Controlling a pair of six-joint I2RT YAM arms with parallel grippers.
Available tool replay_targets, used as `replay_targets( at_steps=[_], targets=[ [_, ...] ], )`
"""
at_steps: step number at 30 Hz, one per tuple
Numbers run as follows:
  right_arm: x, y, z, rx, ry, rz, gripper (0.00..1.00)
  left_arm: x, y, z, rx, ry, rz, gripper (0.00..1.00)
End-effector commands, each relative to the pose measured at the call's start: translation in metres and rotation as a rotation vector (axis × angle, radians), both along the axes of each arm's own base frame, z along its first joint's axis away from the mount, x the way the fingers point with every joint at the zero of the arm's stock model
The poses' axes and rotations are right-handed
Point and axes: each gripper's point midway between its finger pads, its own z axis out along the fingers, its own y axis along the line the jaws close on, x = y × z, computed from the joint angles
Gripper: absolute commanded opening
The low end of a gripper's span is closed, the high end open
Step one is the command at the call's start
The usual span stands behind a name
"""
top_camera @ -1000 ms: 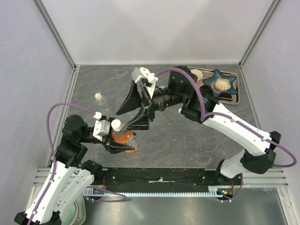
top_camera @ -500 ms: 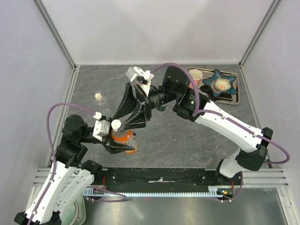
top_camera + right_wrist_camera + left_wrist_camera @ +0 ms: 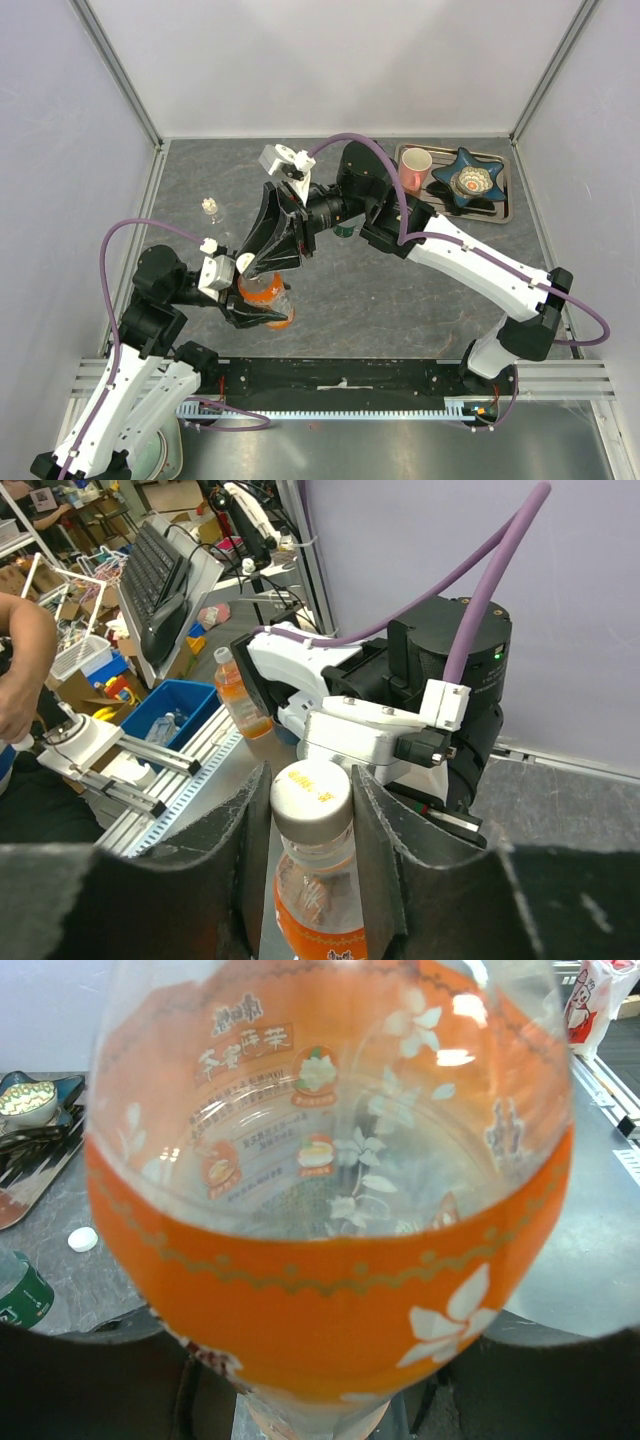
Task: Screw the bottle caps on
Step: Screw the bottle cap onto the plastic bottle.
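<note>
The orange bottle (image 3: 270, 298) is held tilted above the table's front left, and my left gripper (image 3: 262, 308) is shut on its body. It fills the left wrist view as a clear and orange bottle (image 3: 330, 1210). Its white bottle cap (image 3: 311, 788) sits on the neck. My right gripper (image 3: 309, 780) reaches in from the back right, and both fingers press the sides of that cap (image 3: 246, 263). A loose white cap (image 3: 82, 1239) lies on the table beside the green-labelled bottle (image 3: 20, 1295). The tiny clear bottle (image 3: 209, 207) stands at the left.
A metal tray (image 3: 503, 200) at the back right holds a pink mug (image 3: 415, 168) and a blue star-shaped dish (image 3: 468, 178). The green-labelled bottle (image 3: 345, 230) shows under my right arm. Frame walls enclose the table on the left, back and right.
My right arm has edged left at the orange bottle. Its jaws have narrowed from wide open onto the cap. The left arm has held still.
</note>
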Motion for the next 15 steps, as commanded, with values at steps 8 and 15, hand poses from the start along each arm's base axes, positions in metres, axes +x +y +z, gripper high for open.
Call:
replay_targets(
  at_steps=[8,15],
  targets=[
    [0.001,-0.001,0.004,-0.001,-0.034,-0.028,0.31,0.005,0.002,0.020,-0.026,-0.007,0.057,0.02],
    [0.004,-0.005,-0.003,-0.021,-0.044,-0.066,0.27,0.010,0.003,0.030,-0.045,-0.014,0.093,0.02]
  ],
)
